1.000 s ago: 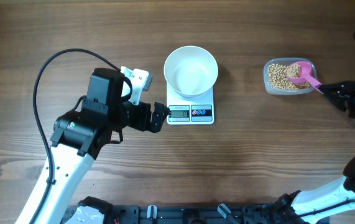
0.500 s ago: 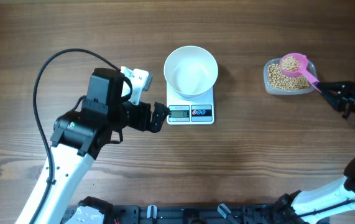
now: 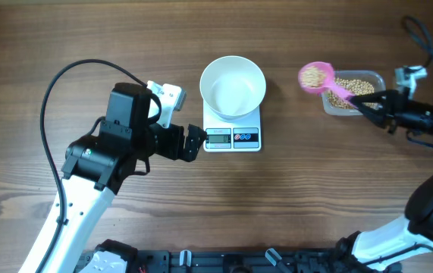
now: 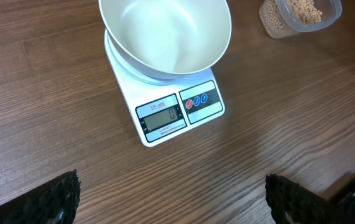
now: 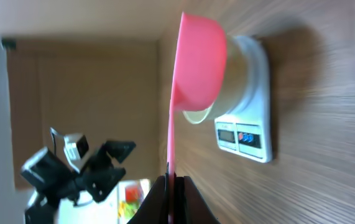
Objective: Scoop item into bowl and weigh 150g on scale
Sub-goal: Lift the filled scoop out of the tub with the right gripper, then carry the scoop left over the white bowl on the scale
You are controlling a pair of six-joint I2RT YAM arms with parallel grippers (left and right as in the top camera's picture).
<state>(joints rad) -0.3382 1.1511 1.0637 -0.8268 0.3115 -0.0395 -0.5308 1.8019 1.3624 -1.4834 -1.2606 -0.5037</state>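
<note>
A heap of tan beans (image 3: 316, 75) sits in the cup of a pink scoop (image 3: 315, 78), held above the table (image 3: 315, 189) out past the right hand's (image 3: 366, 104) fingertips, on the side toward the bowl. That hand is clenched on the end of the scoop's thin handle; the wrist view shows the two fingers (image 5: 157, 198) pinched flat against it. Just beside the same fingertips, partly under the handle, stands a clear tub (image 3: 374, 78) holding more of the beans. Well ahead of the right hand, beyond the scoop, the white bowl (image 3: 233, 86) rests on the scale (image 3: 232, 136), covering all but its front strip with the display and three round buttons. The left hand (image 3: 195, 142) is held up at the scale's near side with its fingers spread wide and released, grasping nothing, the display just ahead of its tips.
</note>
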